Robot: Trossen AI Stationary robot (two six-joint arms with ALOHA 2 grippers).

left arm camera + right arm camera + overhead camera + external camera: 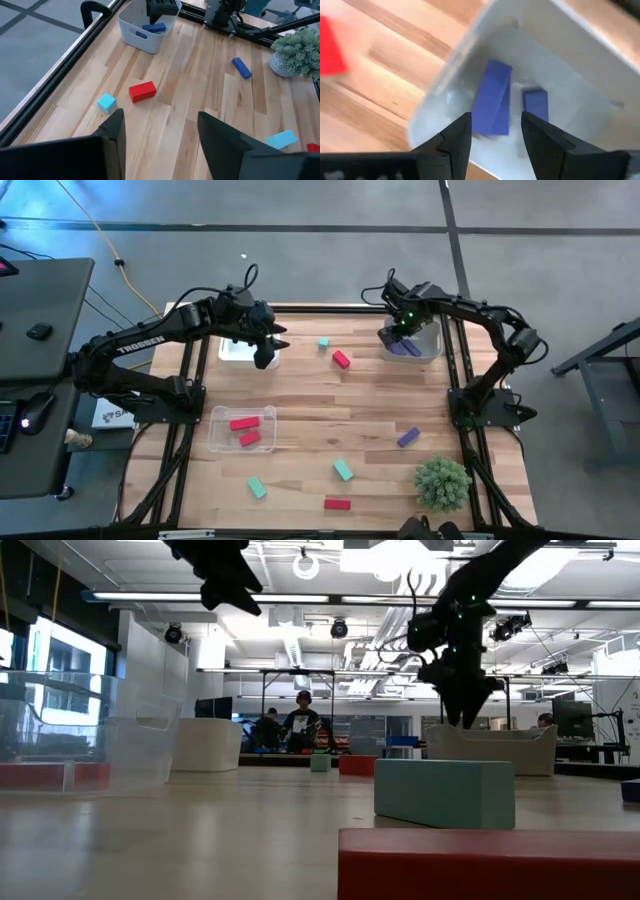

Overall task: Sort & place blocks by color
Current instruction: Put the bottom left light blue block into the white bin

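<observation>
My right gripper (pixel 495 135) is open and hovers over the white far-right tray (pixel 425 350). Three purple blocks (pixel 492 97) (pixel 536 104) lie in the tray below its fingers. My left gripper (pixel 160 130) is open, raised above the far-left white tray (pixel 232 350) and holds nothing. Loose on the table lie a small teal block (pixel 323 342), a red block (pixel 342 359), a purple block (pixel 408 437), two teal blocks (pixel 343 470) (pixel 257 487) and a red block (pixel 337 503). Two more red blocks (pixel 243 430) lie in a clear tray (pixel 215 442).
A spiky green plant (pixel 442 482) stands at the near right corner. Dark frame rails (pixel 462 410) run along the table's left and right sides. Bare wood (pixel 330 405) lies in the table's middle. In the low view, people sit in the room far behind the table.
</observation>
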